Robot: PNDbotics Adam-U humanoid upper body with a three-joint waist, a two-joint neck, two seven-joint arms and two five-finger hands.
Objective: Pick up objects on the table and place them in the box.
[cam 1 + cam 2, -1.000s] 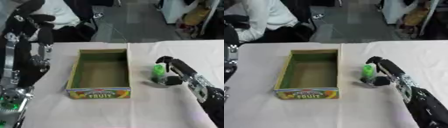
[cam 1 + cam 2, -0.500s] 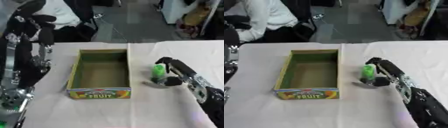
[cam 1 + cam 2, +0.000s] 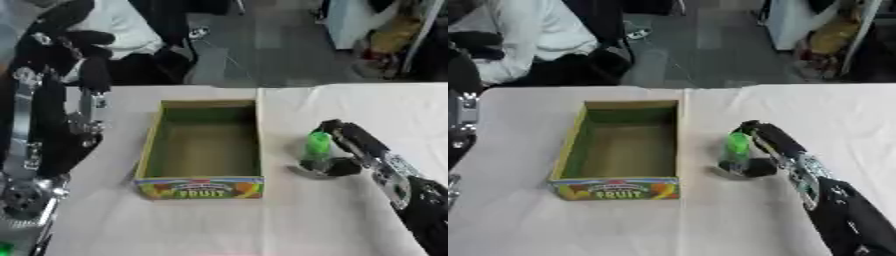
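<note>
The tabletop [image 3: 201,225], covered in a pale cloth, fills most of my view, its far edge running across the upper part. On it, a little left of the middle, stands the box [image 3: 202,188], an open cardboard tray with green inner walls and a bright printed front panel reading "FRUIT" that faces the near edge; I see nothing inside it. My left arm rises along the left edge of the tabletop, and my left hand [image 3: 66,47] is lifted near the far left corner, well away from the box, its dark fingers open and loosely bent around nothing. My right arm comes in from the near right corner, and my right hand [image 3: 765,146] lies just to the right of the box, fingers bent around the small green object [image 3: 736,143]. That object stands upright on the cloth, beside the box's right wall but apart from it, green at the top and darker at its base. My fingers wrap over its far side and my thumb sits low against its near side, so it is enclosed in my grasp while it rests on the tabletop.
</note>
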